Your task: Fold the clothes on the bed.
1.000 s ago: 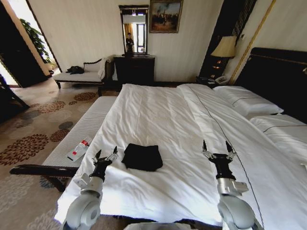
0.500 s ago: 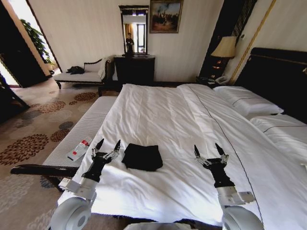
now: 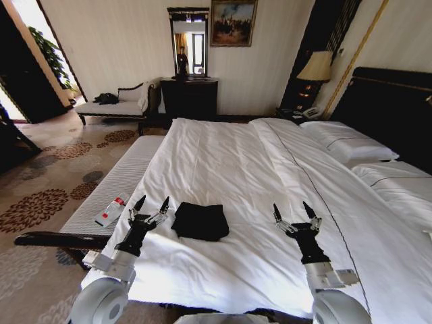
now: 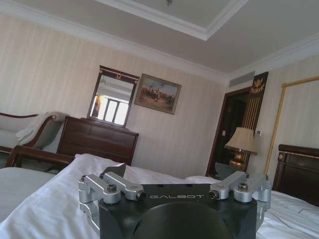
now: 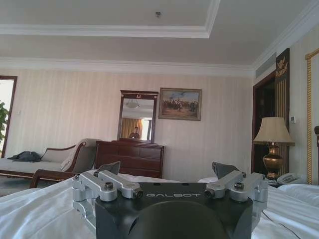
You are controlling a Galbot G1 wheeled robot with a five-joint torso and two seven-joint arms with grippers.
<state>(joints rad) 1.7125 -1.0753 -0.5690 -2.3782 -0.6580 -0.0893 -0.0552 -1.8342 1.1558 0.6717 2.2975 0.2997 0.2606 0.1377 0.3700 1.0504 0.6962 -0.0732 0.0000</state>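
- Black T-shirt (image 3: pixel 200 221) lies folded into a compact block on the white duvet (image 3: pixel 223 169), near the foot edge of the bed (image 3: pixel 391 101), at roughly 12 o'clock from my base.
- My left gripper (image 3: pixel 151 210) hovers just beside the shirt at its 9 o'clock, not touching, fingers spread wide, nothing held.
- My right gripper (image 3: pixel 295 216) sits at the shirt's 3 o'clock, well apart, fingers wide, nothing held.
- White-cushioned bench (image 3: pixel 115 185) at 10 o'clock, a small white-and-red object (image 3: pixel 111 209) on it.
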